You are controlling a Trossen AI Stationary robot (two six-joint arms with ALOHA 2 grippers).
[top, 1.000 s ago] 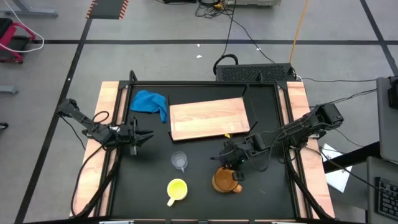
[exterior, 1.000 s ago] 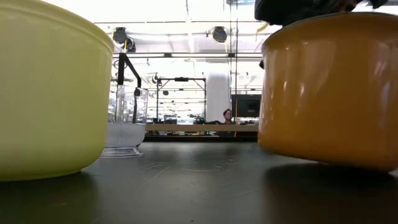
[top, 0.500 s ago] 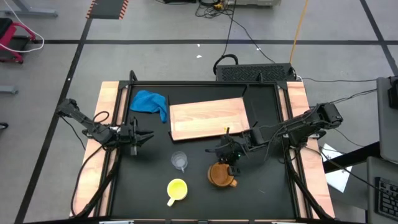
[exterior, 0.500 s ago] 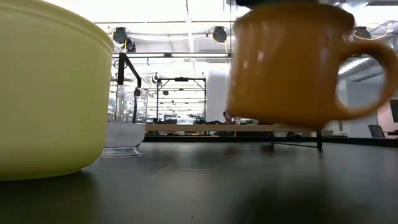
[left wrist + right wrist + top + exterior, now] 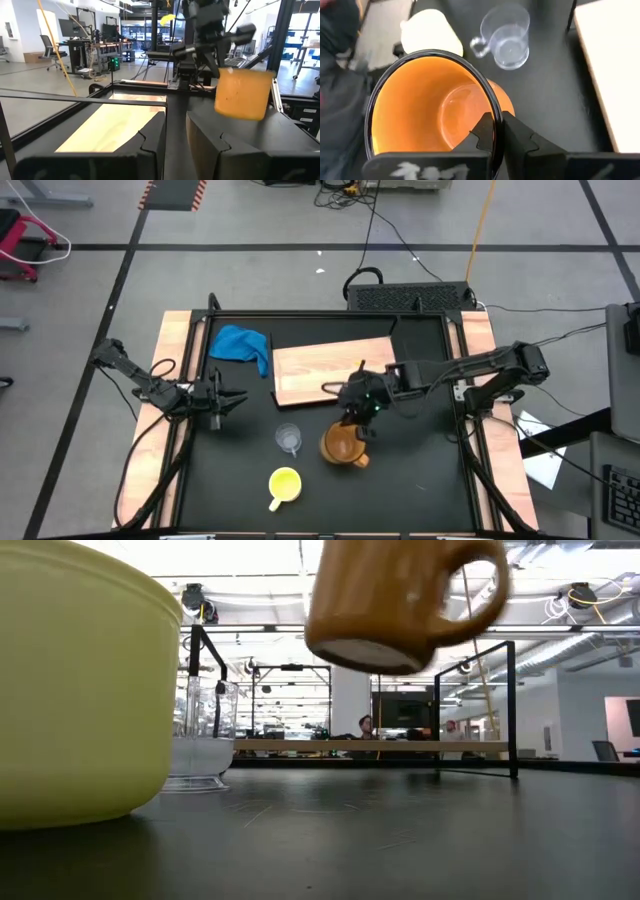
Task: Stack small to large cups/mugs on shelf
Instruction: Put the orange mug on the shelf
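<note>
My right gripper (image 5: 358, 418) is shut on the large orange-brown mug (image 5: 338, 445), which it holds above the black table just near of the light-wood shelf board (image 5: 335, 372). In the low view the mug (image 5: 395, 595) hangs tilted, its base showing. The clear glass cup (image 5: 289, 438) and the yellow mug (image 5: 285, 483) stand on their bases on the table, left and near of it. My left gripper (image 5: 232, 400) is open and empty at the table's left side. My right gripper pinches the orange mug's wall at the rim (image 5: 492, 107), one finger inside the mug and one finger (image 5: 517, 137) outside. The fingers come slanting down from the table's right. The mug hangs lifted clear of the table, tilted, its handle (image 5: 480, 590) toward the right.
A blue cloth (image 5: 243, 345) lies at the far left, beside the board. The glass cup (image 5: 507, 35) and the yellow mug (image 5: 427, 32) stand to the left of the lifted mug. A black frame rail (image 5: 75, 97) runs around the table. People sit in the room beyond (image 5: 366, 726).
My right gripper has lifted the orange mug off the table and carried it up, toward the table's left and far edges, nearer the board. The mug now hangs clear and more tilted, its base showing. My left arm has kept still.
</note>
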